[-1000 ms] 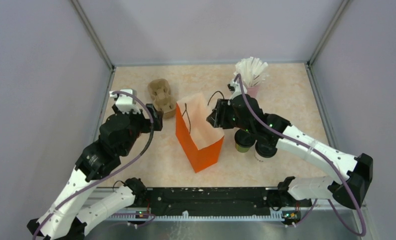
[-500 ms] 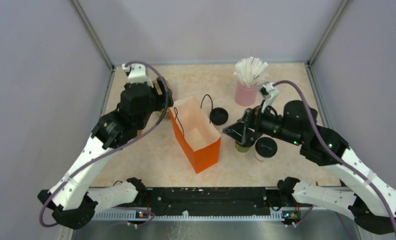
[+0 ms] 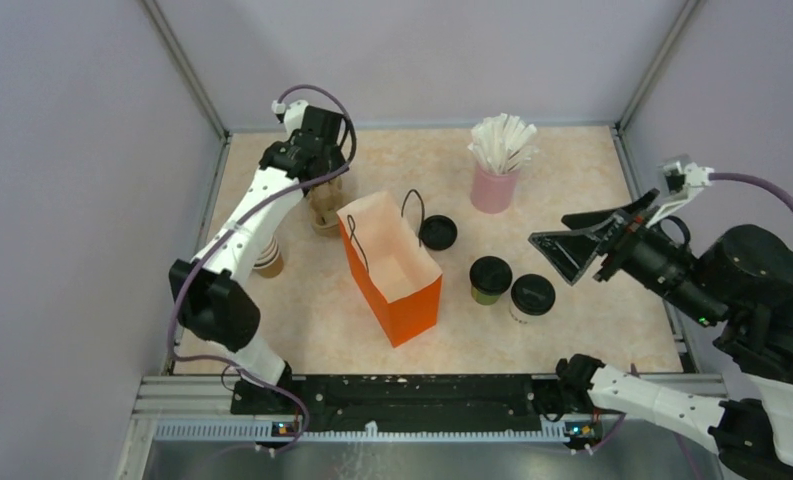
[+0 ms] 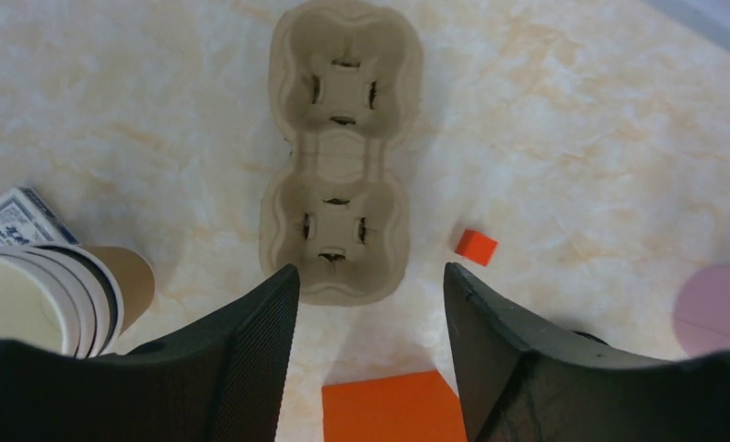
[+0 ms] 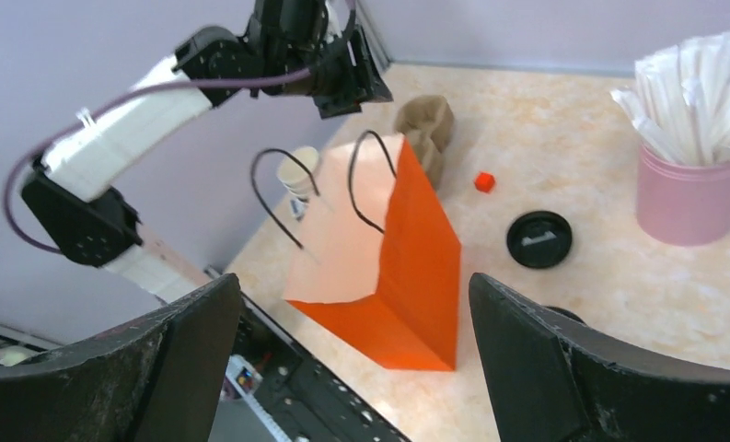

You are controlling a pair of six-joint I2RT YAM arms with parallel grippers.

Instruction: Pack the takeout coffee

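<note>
None of the packing looks done: your takeout coffee (image 3: 490, 279), a short olive-tan paper cup under a round black plastic lid, stands on the table (image 3: 572, 170) just right of the upright orange paper bag (image 3: 412, 305), whose open mouth looks empty. You have yet to lift it in. Your right gripper (image 5: 353, 281) hangs well right, jaws wide, empty. Your left gripper (image 4: 370, 276), fingers apart, holds nothing above the moulded pulp cup carrier (image 4: 338, 157).

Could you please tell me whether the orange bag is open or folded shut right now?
Open and upright: the orange bag stands on its base with its mouth spread wide, and nothing shows inside.
</note>
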